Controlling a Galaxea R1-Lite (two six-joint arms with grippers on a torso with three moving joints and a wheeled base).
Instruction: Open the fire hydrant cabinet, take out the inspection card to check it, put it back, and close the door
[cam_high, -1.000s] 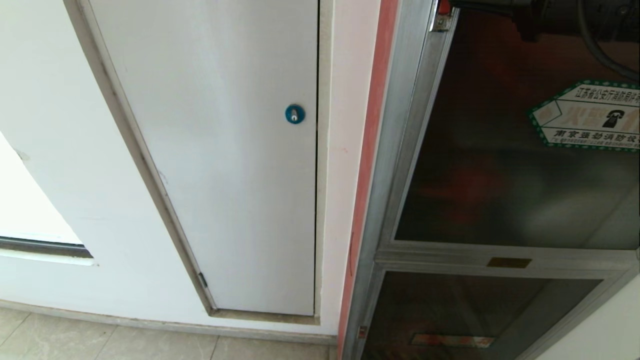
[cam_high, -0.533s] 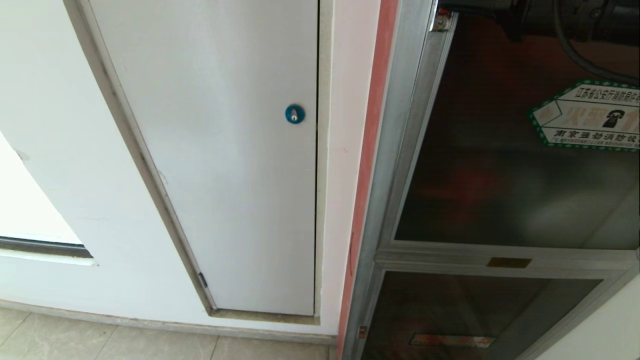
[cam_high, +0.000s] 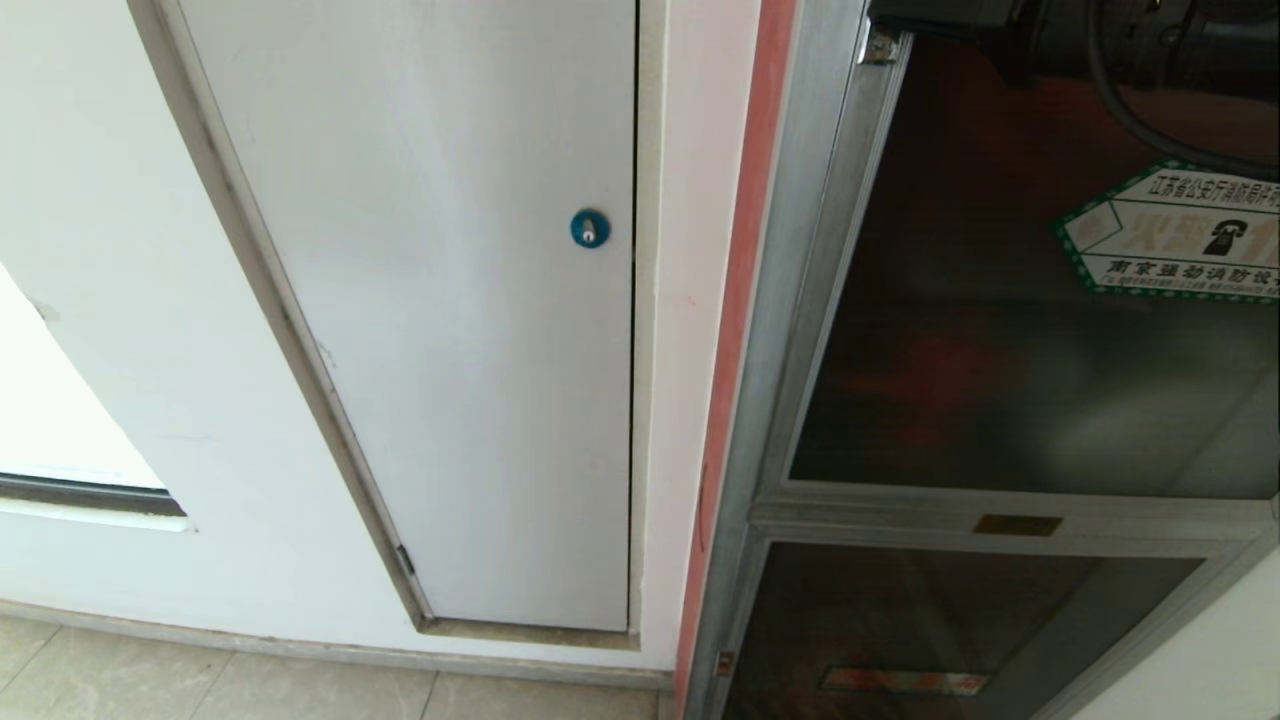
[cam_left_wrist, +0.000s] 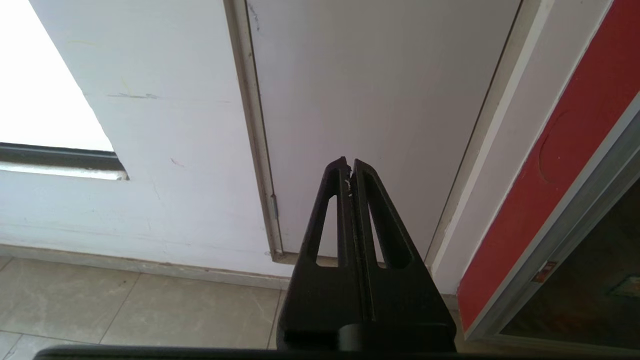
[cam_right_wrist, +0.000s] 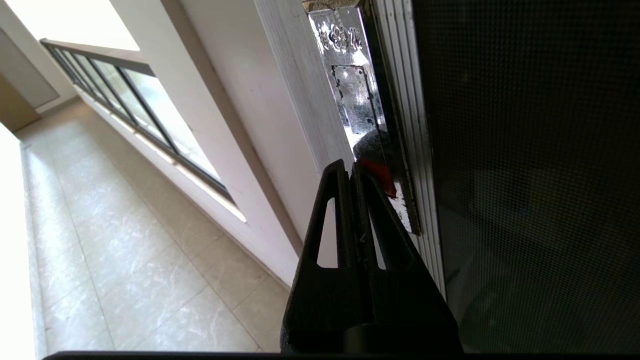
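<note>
Silver framing is running vertically along the fire hydrant cabinet (cam_high: 800, 300), which is standing upright at the right of the head view; its long axis is vertical. The door (cam_high: 1000, 330), dark glass with a hexagonal sticker (cam_high: 1175, 232), is sitting nearly flush, latch edge leftward. The right gripper (cam_right_wrist: 351, 167), clenched and empty, is pointing at the shiny latch plate (cam_right_wrist: 357, 95) on the door's frame edge. The left gripper (cam_left_wrist: 349, 164), clenched, is hanging before the white panel door (cam_high: 440, 300). Tiled floor (cam_right_wrist: 125, 250) is lying open beside the cabinet.
</note>
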